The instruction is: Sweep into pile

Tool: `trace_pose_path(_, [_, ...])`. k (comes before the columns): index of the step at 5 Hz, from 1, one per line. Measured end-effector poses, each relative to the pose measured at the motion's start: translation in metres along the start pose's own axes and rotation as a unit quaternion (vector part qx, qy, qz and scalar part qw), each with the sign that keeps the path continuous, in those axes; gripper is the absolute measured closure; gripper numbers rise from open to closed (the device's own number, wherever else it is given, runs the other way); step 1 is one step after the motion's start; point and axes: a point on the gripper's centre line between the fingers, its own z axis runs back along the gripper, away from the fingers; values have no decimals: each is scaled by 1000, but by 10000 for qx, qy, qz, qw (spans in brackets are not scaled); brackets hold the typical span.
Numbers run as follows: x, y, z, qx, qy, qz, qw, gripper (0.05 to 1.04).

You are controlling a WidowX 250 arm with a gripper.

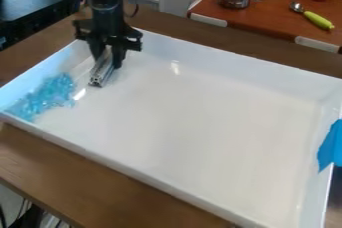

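Claw (109,60) with metal bar (100,74), blue bits (48,95) near its lower left in view

Cannot read any text, label, brand, number or sign.
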Motion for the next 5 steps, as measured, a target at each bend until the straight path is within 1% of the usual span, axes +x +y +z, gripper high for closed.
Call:
trace_pose_path(1, [0, -2, 0, -56, 16, -79, 10000, 708])
trace_pose_path(2, [-22, -9, 12, -265, 180, -434, 9985, 707])
trace_pose_path(3, [-39, -29, 50, -474, 106, -755, 9960, 708])
trace_pose_path(4, [-48, -55, 78, -608, -36, -971, 9934, 708])
trace_pose_path(5, [-65, -98, 92, -691, 50, -1169, 9907, 708])
